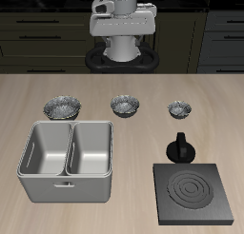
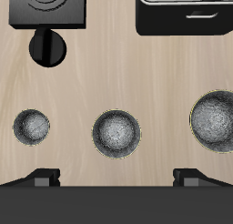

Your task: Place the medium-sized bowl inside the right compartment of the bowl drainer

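Just getting started: hovering up high, end effector spread wide, gripping nothing. Sitting mid-row on the wooden counter: silvery speckled medium-sized bowl, behind the grey two-well metal bowl drainer. Needing a descent next.

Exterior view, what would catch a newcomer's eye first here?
The big grey bowl drainer dominates the table's front, both wells empty. Behind it, three speckled bowls stand in a row, the medium-sized bowl in the middle. A black stove plate sits beside the drainer, a black knob just behind it.
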